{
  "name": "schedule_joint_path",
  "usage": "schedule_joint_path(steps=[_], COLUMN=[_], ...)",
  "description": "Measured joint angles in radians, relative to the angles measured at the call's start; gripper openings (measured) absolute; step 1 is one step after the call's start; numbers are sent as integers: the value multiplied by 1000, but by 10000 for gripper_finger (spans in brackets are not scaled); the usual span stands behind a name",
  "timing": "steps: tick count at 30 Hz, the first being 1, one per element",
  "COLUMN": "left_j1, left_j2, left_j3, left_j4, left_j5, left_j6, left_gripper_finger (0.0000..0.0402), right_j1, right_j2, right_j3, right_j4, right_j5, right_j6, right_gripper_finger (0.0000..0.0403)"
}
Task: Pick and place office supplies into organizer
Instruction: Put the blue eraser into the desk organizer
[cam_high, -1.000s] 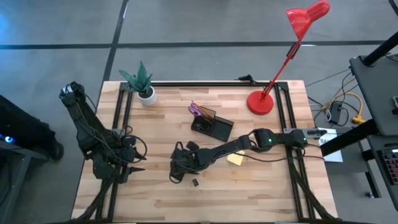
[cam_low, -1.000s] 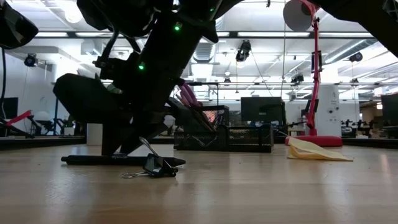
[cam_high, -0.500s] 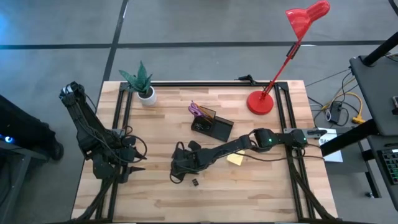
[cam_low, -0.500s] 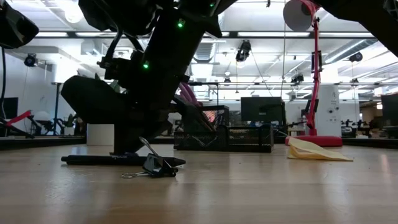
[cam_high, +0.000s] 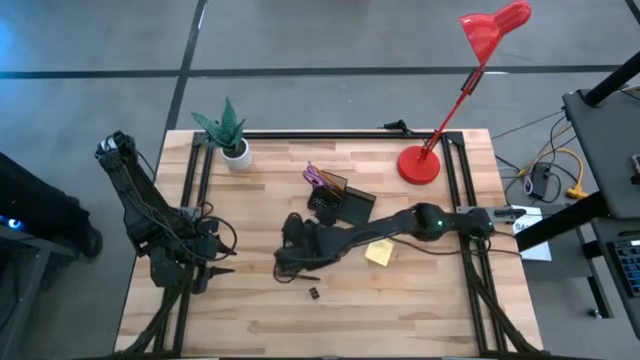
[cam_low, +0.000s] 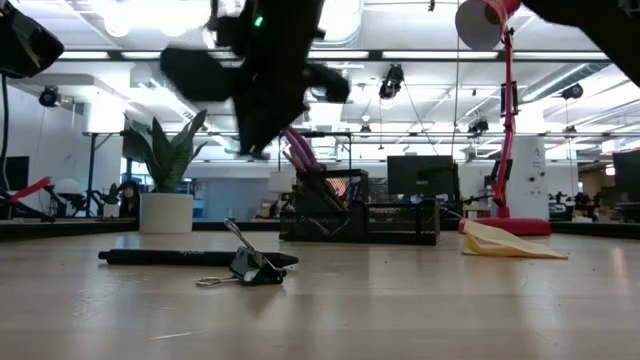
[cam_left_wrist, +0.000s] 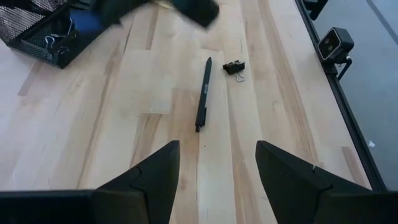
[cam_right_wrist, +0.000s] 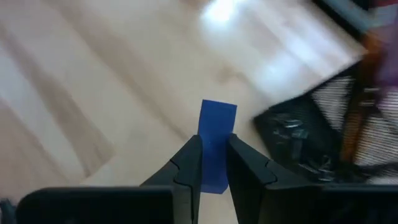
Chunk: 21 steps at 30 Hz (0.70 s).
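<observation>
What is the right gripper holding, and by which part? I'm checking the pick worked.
The right gripper is shut on a small flat blue block, held near one end, the rest projecting ahead of the fingers. The left gripper is open and holds nothing.

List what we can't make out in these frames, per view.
- Right wrist view: the blue item held in the right gripper shows only one end; its type is unclear. The organizer is motion-blurred.
- Low view: the right arm is a blur, so its gripper can't be read.
- High view: the clip is too small for detail; the arm covers part of the pen.
- Left gripper: waiting, holding nothing.
</observation>
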Motion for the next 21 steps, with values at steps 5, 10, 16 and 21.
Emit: schedule_joint_path(steps=[5,10,16,21], left_j1=[1,3,13,22], left_j2=[-2,-2,-2,-5], left_j3=[0,0,0,0], left_j4=[3,4,2,2], left_j5=[-8,-29,-28,-27], left_j6=[0,-6,-77,-126], left_gripper_finger=[196,196,196,196], right_j1=[3,-10,-88,-158], right_j2=[-91,-131,-150,-170], right_j3=[1,-13,-23,-28], right_j4=[-242,-401,-317,-324], right_j5=[-35,-174,-491,-561], right_j6=[299,551,345,332], right_gripper_finger=[51,51,51,47])
